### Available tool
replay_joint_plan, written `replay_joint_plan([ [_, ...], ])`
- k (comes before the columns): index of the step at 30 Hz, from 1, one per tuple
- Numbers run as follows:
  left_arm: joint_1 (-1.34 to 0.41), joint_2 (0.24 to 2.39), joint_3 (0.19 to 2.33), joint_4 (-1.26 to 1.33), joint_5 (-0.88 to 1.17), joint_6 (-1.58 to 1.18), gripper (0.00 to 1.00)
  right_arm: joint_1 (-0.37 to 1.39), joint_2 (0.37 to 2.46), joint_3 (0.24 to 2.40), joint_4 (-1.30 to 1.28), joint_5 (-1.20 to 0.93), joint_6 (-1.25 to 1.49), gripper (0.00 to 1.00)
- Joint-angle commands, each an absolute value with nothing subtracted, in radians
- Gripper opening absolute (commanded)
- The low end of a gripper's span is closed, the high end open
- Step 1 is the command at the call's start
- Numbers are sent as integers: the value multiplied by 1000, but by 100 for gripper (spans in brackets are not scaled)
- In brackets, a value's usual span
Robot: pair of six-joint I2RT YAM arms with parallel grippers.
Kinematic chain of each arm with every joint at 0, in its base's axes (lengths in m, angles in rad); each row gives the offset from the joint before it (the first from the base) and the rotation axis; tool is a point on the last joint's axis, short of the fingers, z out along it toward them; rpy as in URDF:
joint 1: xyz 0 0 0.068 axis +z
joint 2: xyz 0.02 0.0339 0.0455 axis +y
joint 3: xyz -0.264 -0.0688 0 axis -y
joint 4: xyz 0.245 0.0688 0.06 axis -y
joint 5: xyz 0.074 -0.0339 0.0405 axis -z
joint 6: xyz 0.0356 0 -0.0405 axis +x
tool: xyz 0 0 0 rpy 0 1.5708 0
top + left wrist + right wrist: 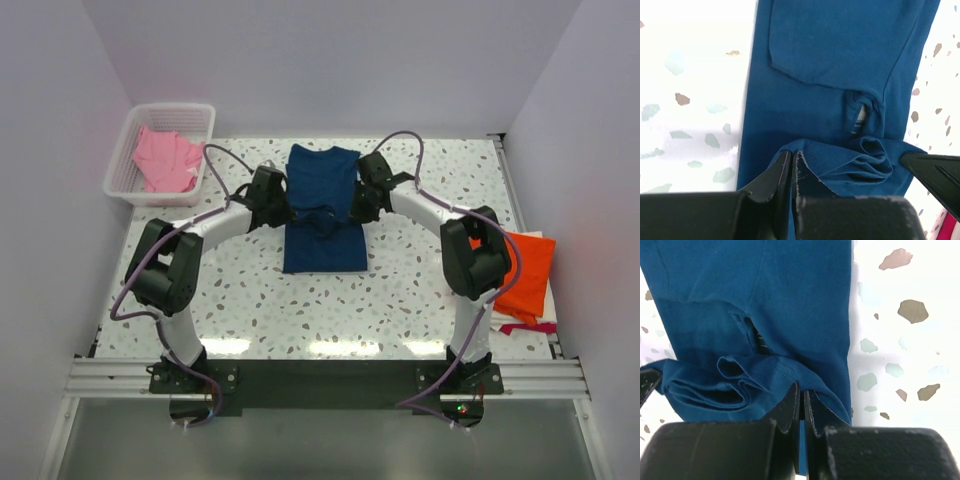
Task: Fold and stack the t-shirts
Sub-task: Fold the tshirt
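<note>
Centre frame, the navy blue cloth t-shirt (pixel 322 170) is half-folded, with the left gripper (pixel 791 155) and right gripper (pixel 801 387) jaws clamped on its bunched edge. The pink t-shirt (pixel 165 160) at upper left awaits folding. The orange t-shirt (pixel 525 265) at right lies flat and is perhaps already done.

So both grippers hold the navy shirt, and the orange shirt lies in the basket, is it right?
Not quite: the top view shows the pink shirt in the basket; the orange shirt lies outside it, far right. The left gripper and right gripper do both hold the navy shirt.
</note>
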State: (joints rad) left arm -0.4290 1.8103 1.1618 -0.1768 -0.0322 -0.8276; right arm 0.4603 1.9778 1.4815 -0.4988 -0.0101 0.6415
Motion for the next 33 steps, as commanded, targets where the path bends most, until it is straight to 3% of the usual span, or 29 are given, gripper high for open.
replay_joint_plan([
  [1,-408,1833,1224,-164,-32,-793,0,433,1982,1528,-469,-54,629,0],
  [31,-334,1957,1333,-153,32,-718,0,359,2052,1597,-431,-124,635,0],
  [33,-331,1965,1344,-155,38,-710,4,351,2054,1597,-428,-129,637,0],
])
